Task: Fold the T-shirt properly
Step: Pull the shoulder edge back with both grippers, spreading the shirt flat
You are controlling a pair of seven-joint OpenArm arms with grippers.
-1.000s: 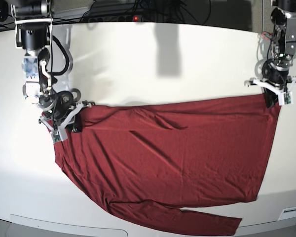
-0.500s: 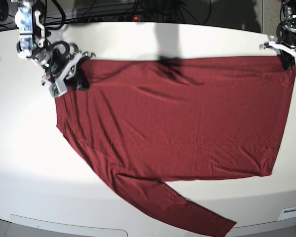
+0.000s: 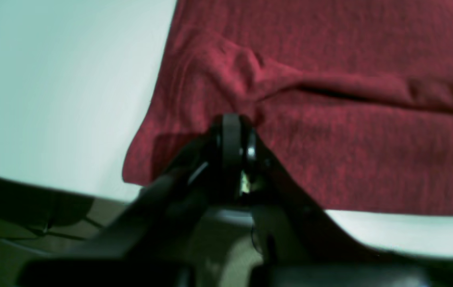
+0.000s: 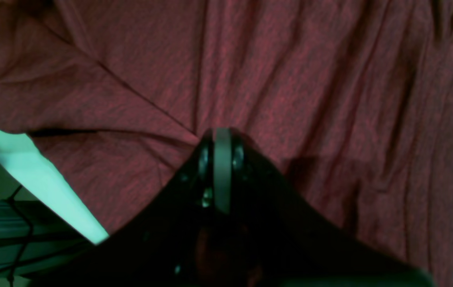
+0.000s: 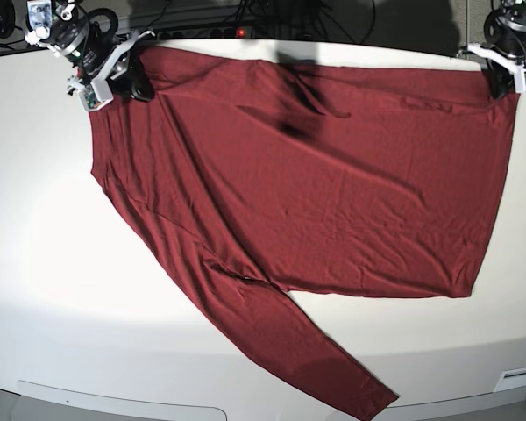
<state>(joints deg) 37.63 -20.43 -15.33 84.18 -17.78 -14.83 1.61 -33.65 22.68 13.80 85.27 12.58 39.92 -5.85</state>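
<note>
The maroon T-shirt [image 5: 316,175] lies spread across the white table [image 5: 44,263], its top edge along the far side. One long sleeve [image 5: 307,351] trails toward the front edge. My right gripper [image 5: 130,77], at the far left of the base view, is shut on the shirt's corner there. In its wrist view, the right gripper [image 4: 222,133] pinches wrinkled T-shirt fabric [image 4: 290,79]. My left gripper [image 5: 501,81], at the far right, is shut on the opposite corner. Its wrist view shows the left gripper [image 3: 232,119] bunching the T-shirt [image 3: 350,151] near the table's edge.
A power strip with a red light [image 5: 241,32] and cables lie just beyond the table's far edge. A small white fitting [image 5: 517,379] sits at the front right corner. Bare table shows at the left and along the front.
Both grippers have moved to the far side of the table, still shut on the shirt's corners. The shirt has been dragged back with them and now lies flatter and wider.
</note>
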